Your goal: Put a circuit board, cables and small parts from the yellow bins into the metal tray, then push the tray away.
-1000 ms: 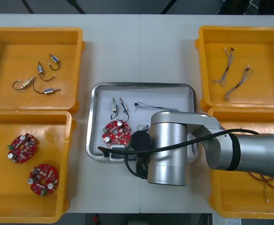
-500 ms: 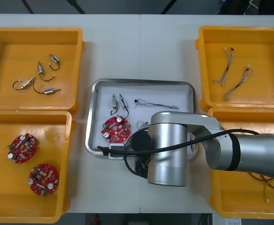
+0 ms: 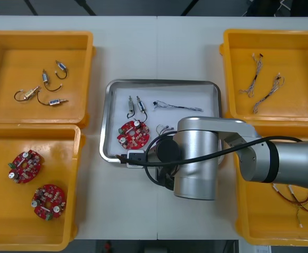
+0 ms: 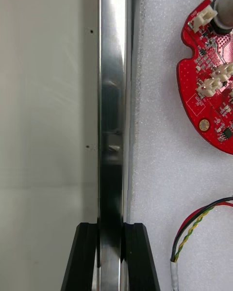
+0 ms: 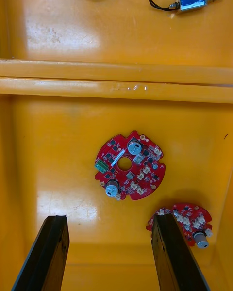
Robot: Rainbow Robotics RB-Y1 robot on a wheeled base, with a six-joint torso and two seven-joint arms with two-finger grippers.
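The metal tray (image 3: 164,83), white inside, lies mid-table with a red circuit board (image 3: 132,133), two small metal parts (image 3: 136,105) and a black cable (image 3: 176,106) in it. My right gripper (image 3: 130,157) is at the tray's near left rim. In the right wrist view its fingers (image 4: 87,257) are shut on that shiny rim (image 4: 114,102), with the board (image 4: 211,92) and a red and yellow cable (image 4: 194,228) just inside. My left gripper (image 5: 109,220) hangs open over the near left bin, above two circuit boards (image 5: 130,166).
The far left yellow bin (image 3: 38,37) holds several small metal parts (image 3: 43,87). Two boards (image 3: 25,166) lie in the near left bin. Cables (image 3: 261,84) lie in the far right bin, red and yellow ones (image 3: 296,197) in the near right bin. My right arm covers the tray's near right.
The tray has slid away from me and a little to the right, with my right gripper holding its near rim. The left arm has not moved.
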